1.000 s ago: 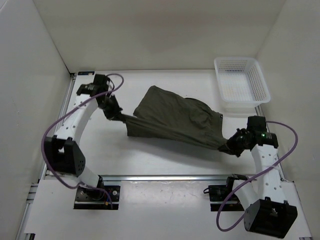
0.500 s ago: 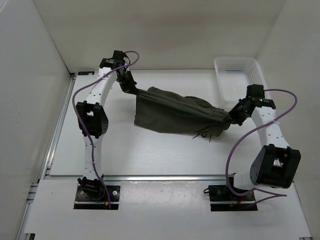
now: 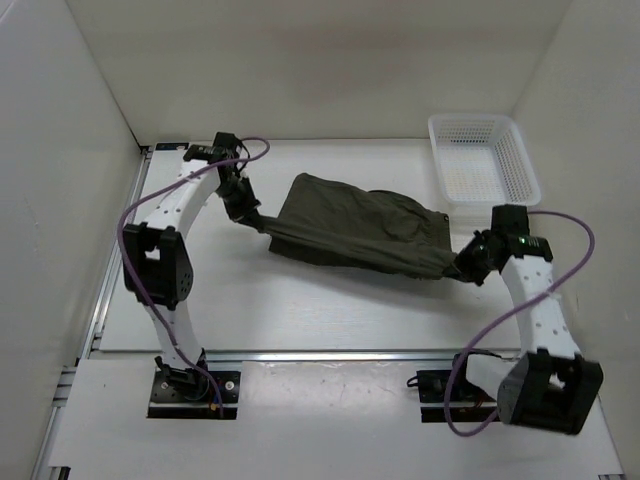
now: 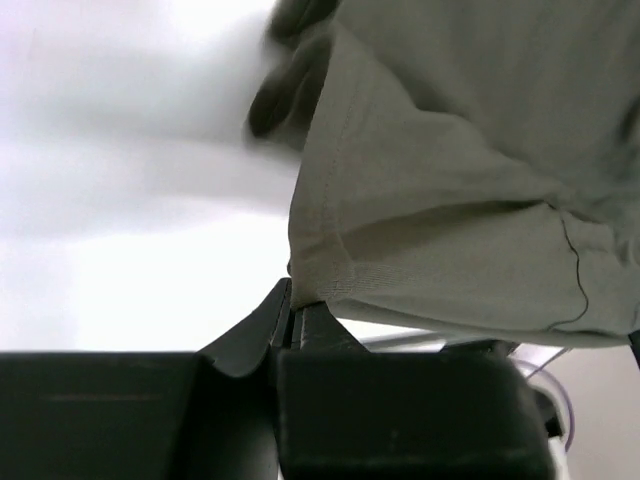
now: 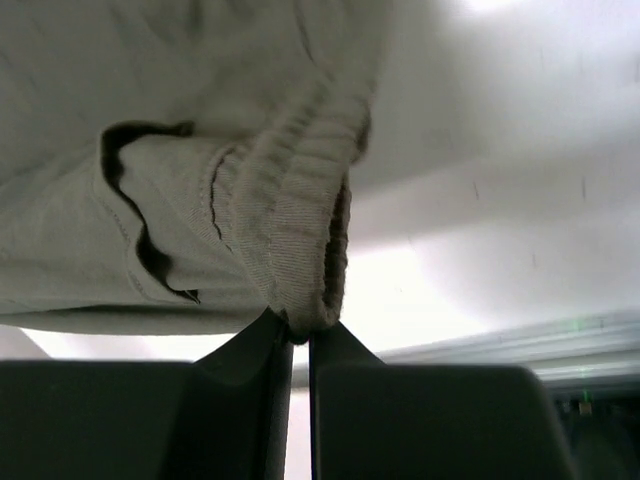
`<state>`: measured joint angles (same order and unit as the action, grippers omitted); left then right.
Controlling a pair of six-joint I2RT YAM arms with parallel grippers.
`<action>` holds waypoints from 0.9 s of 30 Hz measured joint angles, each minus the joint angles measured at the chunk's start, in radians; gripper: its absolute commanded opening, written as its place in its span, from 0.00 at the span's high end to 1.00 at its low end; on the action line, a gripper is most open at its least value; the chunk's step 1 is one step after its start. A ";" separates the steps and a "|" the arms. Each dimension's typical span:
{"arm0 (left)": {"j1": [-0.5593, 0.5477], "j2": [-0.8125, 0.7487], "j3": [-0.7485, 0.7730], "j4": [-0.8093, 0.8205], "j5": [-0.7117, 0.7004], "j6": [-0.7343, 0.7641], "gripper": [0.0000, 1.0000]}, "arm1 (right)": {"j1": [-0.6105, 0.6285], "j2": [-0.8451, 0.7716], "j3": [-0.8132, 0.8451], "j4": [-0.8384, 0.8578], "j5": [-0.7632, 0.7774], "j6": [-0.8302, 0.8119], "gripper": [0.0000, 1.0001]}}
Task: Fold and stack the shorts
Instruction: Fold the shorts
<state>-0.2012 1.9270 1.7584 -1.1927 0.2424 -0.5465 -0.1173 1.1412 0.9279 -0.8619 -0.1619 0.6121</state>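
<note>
The dark olive-green shorts (image 3: 355, 232) hang stretched between my two grippers over the middle of the table, with the far part resting on the surface. My left gripper (image 3: 262, 226) is shut on the left hem corner, which shows in the left wrist view (image 4: 310, 285). My right gripper (image 3: 458, 270) is shut on the ribbed waistband at the right end, which shows in the right wrist view (image 5: 305, 300). The fabric (image 4: 450, 180) fills the upper right part of the left wrist view. The drawstring is visible.
A white plastic mesh basket (image 3: 482, 165) stands at the back right corner, just behind my right arm. White walls enclose the table on three sides. A metal rail (image 3: 330, 354) runs along the near edge.
Both grippers have come back toward the near side with the shorts, after swinging toward the far side. The fabric now lies lower and flatter.
</note>
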 measured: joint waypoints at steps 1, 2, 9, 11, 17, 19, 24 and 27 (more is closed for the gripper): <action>0.000 -0.057 -0.071 0.007 -0.005 -0.001 0.90 | 0.000 -0.059 -0.043 -0.024 -0.008 0.000 1.00; 0.001 -0.113 -0.139 0.011 -0.011 -0.004 0.90 | 0.000 -0.109 -0.073 -0.052 -0.017 0.002 1.00; 0.037 -0.434 -0.511 0.008 -0.021 -0.043 0.90 | -0.001 -0.359 -0.176 -0.250 -0.077 0.014 1.00; 0.048 -0.492 -0.557 -0.008 -0.022 -0.055 0.90 | -0.001 -0.400 -0.183 -0.300 -0.092 0.016 1.00; 0.054 -0.609 -0.583 -0.055 -0.026 -0.071 0.90 | -0.006 -0.464 -0.177 -0.406 -0.099 0.025 1.00; 0.046 -0.594 -0.521 -0.077 -0.033 -0.069 0.90 | -0.007 -0.455 -0.156 -0.419 -0.097 0.032 1.00; 0.001 -0.381 -0.158 -0.089 -0.052 -0.040 0.90 | -0.007 -0.324 -0.061 -0.350 -0.089 0.045 1.00; -0.016 -0.220 0.051 -0.074 -0.050 -0.018 0.90 | -0.006 -0.217 0.009 -0.264 -0.062 0.050 1.00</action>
<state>-0.2169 1.7065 1.8095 -1.2671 0.1928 -0.5648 -0.1238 0.9241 0.9367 -1.1259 -0.2237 0.6624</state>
